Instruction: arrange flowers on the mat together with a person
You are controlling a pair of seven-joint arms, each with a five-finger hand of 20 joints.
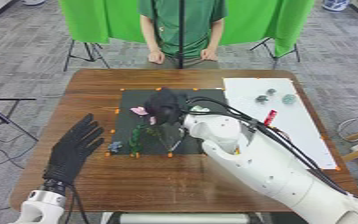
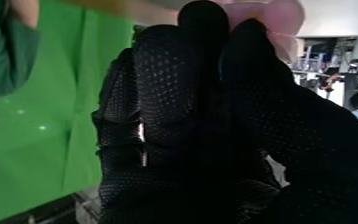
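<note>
One pink flower (image 2: 278,17) pinched in the right hand's (image 1: 163,107) fingertips, left part of the dark mat (image 1: 133,98). Probably featherlight with soft petals, so grab the stem. Left hand's (image 1: 67,154) wide open.

2 white arms (image 1: 273,172) out, left robot hand (image 1: 67,152) is kinda relaxed, fingers straight; right robot hand (image 1: 164,106) pinches, thumb against fingertips.

- Even, bright indoor light washes the head view, a faint sheen on the surface (image 1: 158,187).
- Glints dot the curtain (image 2: 78,100) in the right wrist view, the right robot hand (image 1: 165,105) nearly black.
</note>
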